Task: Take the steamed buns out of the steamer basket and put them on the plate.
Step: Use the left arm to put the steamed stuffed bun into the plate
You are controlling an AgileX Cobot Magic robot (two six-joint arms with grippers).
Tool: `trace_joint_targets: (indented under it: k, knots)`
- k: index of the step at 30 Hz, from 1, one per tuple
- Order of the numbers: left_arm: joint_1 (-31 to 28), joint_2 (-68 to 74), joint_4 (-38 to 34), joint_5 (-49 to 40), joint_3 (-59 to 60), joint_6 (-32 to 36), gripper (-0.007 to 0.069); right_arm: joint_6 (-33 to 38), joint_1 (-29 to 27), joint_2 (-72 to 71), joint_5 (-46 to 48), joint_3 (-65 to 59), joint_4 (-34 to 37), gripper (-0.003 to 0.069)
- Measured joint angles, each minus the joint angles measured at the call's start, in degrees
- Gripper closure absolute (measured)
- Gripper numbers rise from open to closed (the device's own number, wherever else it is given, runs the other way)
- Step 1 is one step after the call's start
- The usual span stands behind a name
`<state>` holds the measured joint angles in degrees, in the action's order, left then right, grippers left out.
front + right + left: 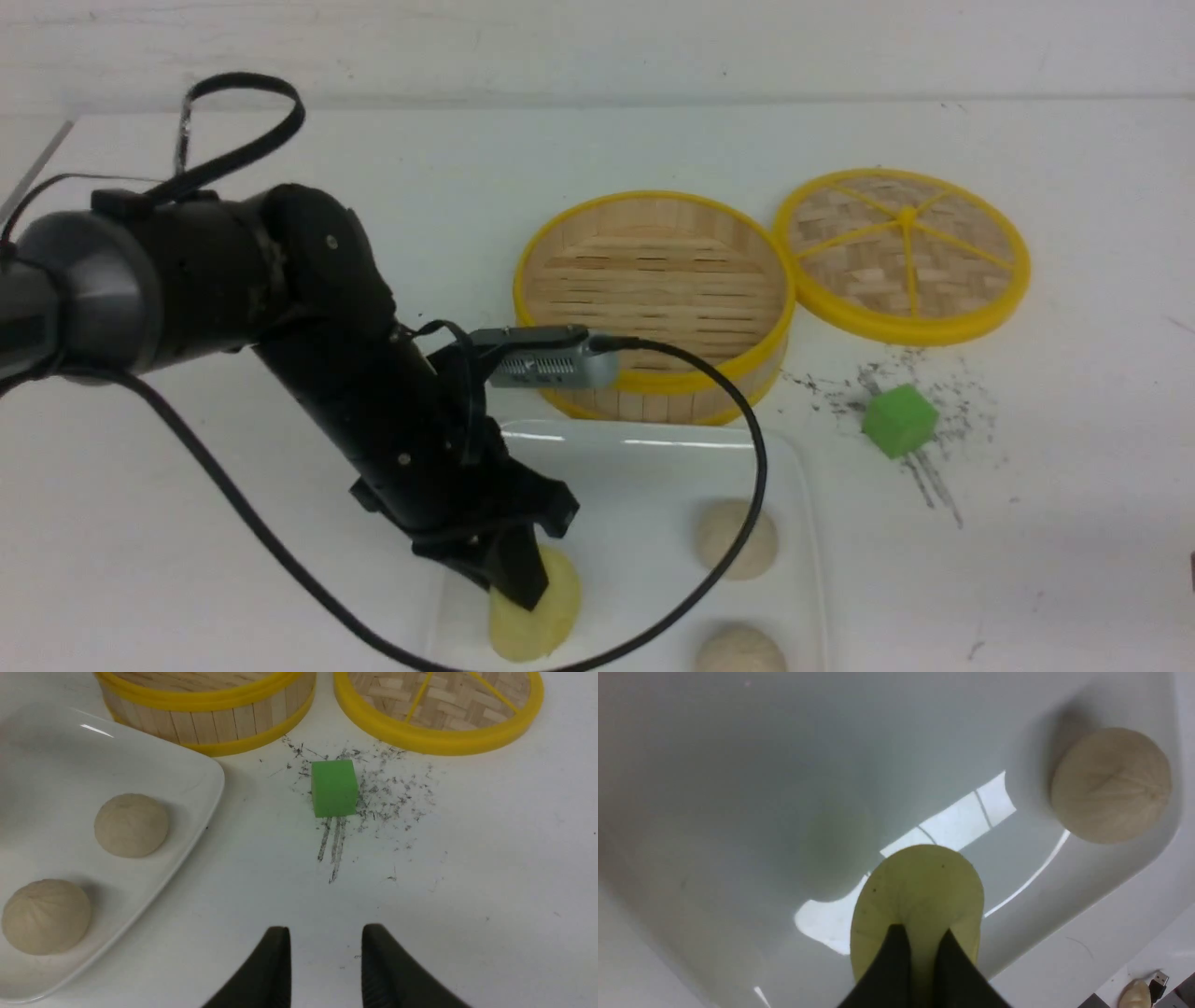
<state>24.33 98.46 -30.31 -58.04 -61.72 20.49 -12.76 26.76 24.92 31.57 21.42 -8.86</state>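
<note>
My left gripper (518, 588) is shut on the pale yellow-green steamed bun (553, 618), its black fingers pinching the bun (920, 886) at the near left of the white plate (635, 467). I cannot tell whether the bun touches the plate. Two beige buns (738, 539) (742, 653) lie on the plate's right side. The steamer basket (653, 397) behind the plate shows only its bare slatted floor. My right gripper (325, 933) hangs open over bare table, right of the plate (187, 779), with nothing between its fingers.
The flat woven lid (901, 252) with yellow spokes lies right of the basket. A green cube (899, 420) sits among dark scuff marks on the table, in front of the lid. The left arm's cable loops over the plate.
</note>
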Motion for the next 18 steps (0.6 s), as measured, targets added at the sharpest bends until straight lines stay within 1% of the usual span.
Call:
trace_joint_targets:
  k: [13,17,18]
  knots:
    - [0.00,2.44,-0.59,0.43,0.00,0.60,0.0584,0.00,0.00,0.00,0.00,0.00,0.00,0.0417]
    - [0.00,2.44,-0.59,0.26,-0.05,1.15,0.0528,0.00,0.00,0.00,0.00,0.00,0.00,0.0417]
    - [0.00,2.44,-0.59,0.04,-0.10,1.44,0.0477,0.00,0.00,0.00,0.00,0.00,0.00,0.0417]
